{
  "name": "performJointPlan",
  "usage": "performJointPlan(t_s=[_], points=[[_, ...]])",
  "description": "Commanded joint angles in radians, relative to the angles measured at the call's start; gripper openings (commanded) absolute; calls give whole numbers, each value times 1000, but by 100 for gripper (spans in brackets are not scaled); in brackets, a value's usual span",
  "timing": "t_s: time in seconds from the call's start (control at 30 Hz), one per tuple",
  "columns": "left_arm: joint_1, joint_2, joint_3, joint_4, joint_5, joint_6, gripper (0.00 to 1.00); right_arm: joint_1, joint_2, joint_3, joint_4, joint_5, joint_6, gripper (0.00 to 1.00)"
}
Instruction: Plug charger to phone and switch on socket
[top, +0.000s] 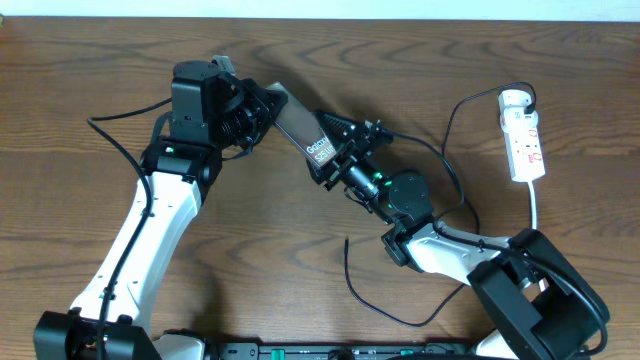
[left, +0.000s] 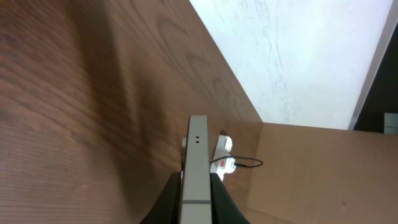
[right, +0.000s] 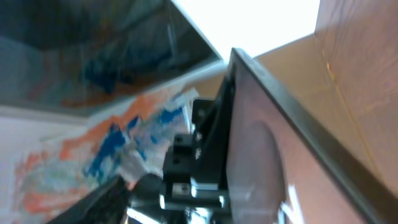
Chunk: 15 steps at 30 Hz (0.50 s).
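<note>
One phone (top: 300, 125), left gripper (left: 198, 190) jaws clenched on it, right gripper (top: 340, 152) at its other end, jaws spread wide.

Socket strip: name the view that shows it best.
Overhead: the whole white socket strip lies in plain view, red marks visible. The left wrist view catches only a small part behind the phone; the right wrist view, none.

The phone (top: 300, 128) is held above the middle of the desk (top: 100, 60), its far end in the left tool (top: 262, 105) and its near end just beside the right tool (top: 345, 152). The socket (top: 523, 135) lies at the far right, well apart. The charger (top: 445, 140) loops from the socket's far end leftward past the right arm, with slack lying on the desk nearer the front.
</note>
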Motion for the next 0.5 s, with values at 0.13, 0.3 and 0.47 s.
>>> performJointPlan(t_s=[0.13, 0.3, 0.47], points=[[10, 0, 9, 7, 0, 10, 7, 11, -13, 19, 2, -16, -14, 99], [58, 0, 9, 26, 51, 9, 7, 10, -13, 17, -12, -27, -14, 99], [182, 0, 9, 114, 235, -8, 7, 1, -13, 17, -103, -59, -21, 99]])
